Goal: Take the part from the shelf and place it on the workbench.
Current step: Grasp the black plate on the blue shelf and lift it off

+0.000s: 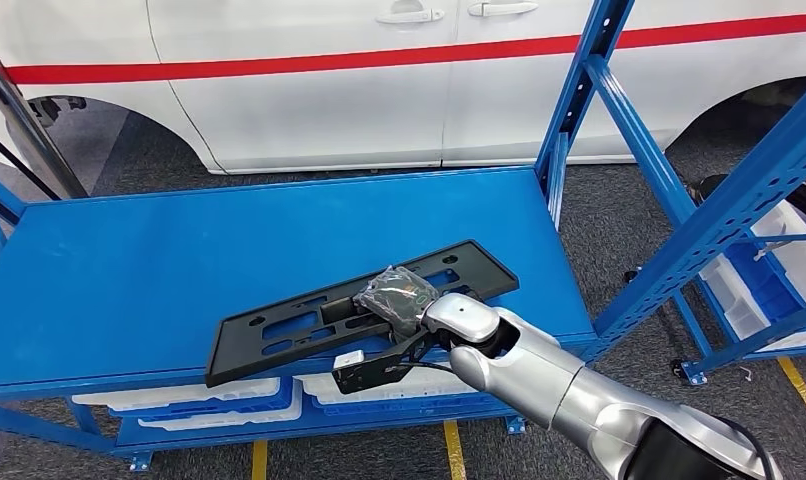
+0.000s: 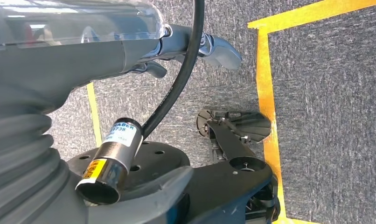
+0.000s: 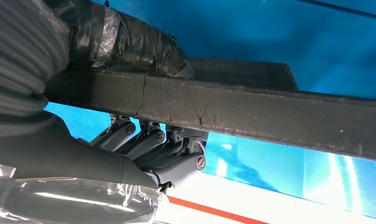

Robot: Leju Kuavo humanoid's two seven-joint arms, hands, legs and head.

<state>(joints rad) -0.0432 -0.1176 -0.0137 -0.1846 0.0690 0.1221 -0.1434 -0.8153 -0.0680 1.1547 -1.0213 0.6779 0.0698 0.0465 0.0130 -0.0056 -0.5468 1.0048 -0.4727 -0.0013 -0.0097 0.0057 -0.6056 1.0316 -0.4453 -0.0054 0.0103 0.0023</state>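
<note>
black part (image 1: 359,310) is held tilted above the blue bench (image 1: 179,260), its near edge overhanging the front; at its right-centre my right hand (image 1: 399,300) has its fingers (image 3: 149,140) clamped on that edge. judgement: lower level before letting go. left hand (image 2: 214,49) hangs over the floor, state unclear.

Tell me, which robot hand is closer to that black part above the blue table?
Right. The right robot hand grips the black part, fingers on top and thumb beneath its edge. The left robot hand hangs over grey carpet with yellow lines, away from the part.
</note>
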